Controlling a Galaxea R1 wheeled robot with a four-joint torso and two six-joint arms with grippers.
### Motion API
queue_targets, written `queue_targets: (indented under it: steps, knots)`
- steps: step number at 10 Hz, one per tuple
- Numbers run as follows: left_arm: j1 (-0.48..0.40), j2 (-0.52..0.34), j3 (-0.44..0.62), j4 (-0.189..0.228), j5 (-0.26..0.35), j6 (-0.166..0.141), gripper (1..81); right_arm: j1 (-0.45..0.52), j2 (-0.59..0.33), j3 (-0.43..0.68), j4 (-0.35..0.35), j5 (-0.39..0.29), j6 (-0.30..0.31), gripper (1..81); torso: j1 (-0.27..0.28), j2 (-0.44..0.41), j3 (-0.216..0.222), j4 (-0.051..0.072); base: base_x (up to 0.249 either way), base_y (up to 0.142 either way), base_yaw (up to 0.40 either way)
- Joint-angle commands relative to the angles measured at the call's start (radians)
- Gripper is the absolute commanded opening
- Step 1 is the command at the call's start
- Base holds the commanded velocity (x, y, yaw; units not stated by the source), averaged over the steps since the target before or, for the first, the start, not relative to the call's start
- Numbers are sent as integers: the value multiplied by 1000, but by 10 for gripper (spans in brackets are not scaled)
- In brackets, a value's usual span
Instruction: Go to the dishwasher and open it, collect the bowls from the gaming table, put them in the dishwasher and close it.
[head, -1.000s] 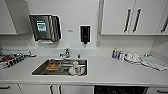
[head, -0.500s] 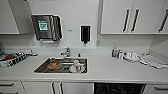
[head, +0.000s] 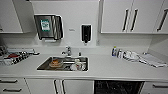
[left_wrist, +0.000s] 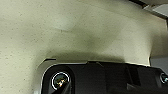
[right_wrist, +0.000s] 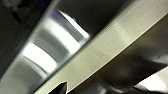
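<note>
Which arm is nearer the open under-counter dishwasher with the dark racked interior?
Right, probably: its wrist camera is close against shiny grey metal beside a dark cavity, likely the dishwasher. The left wrist camera faces speckled beige floor instead.

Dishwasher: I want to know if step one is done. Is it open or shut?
Open. Under the counter, right of the sink, the dishwasher shows a dark racked inside, not a grey front.
</note>
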Motion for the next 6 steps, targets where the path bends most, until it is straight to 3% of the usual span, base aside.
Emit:
queue_targets:
  steps: [1, 6]
  knots:
    - [-56, -20, 12, 2, 46, 2, 811, 64, -41, 11, -19, -129, -17, 811, 0, 0, 0, 0, -73, 0, 0]
    - [-56, -21, 12, 0, 48, 2, 811, 31, -24, 8, -19, -121, -19, 811, 0, 0, 0, 0, -73, 0, 0]
